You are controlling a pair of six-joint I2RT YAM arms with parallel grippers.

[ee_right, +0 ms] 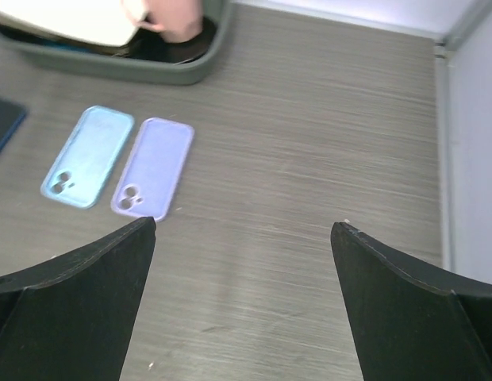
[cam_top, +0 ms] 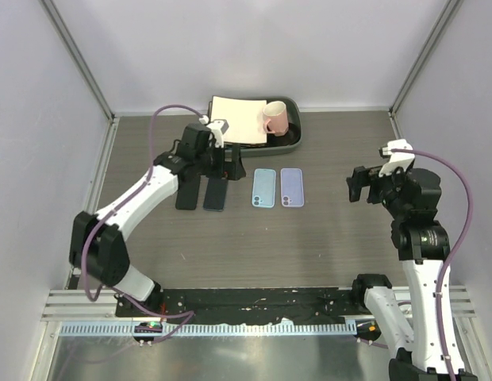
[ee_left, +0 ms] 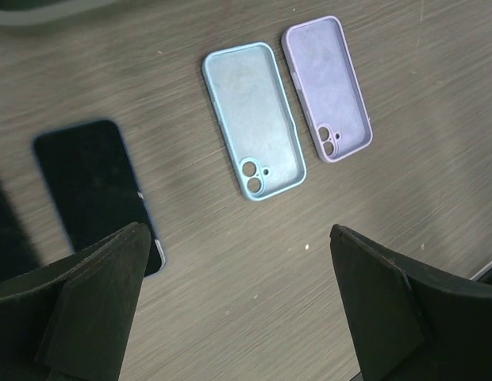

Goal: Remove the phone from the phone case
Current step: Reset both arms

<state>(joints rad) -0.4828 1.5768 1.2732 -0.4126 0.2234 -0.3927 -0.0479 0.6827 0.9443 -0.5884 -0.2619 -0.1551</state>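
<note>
Two dark phones lie side by side left of centre, one [cam_top: 186, 193] further left and one [cam_top: 216, 193] with a thin blue rim, which also shows in the left wrist view [ee_left: 91, 186]. An empty light-blue case [cam_top: 264, 188] [ee_left: 254, 119] and an empty purple case [cam_top: 292, 187] [ee_left: 327, 87] lie inside-up at centre. My left gripper [cam_top: 224, 165] [ee_left: 236, 230] is open and empty, hovering above the table just right of the rimmed phone. My right gripper [cam_top: 357, 186] [ee_right: 242, 226] is open and empty, raised right of the purple case [ee_right: 152, 168].
A dark green tray [cam_top: 294, 141] at the back holds a sheet of paper [cam_top: 238, 117] and a pink mug [cam_top: 274, 119]. Grey walls enclose the table on the left, back and right.
</note>
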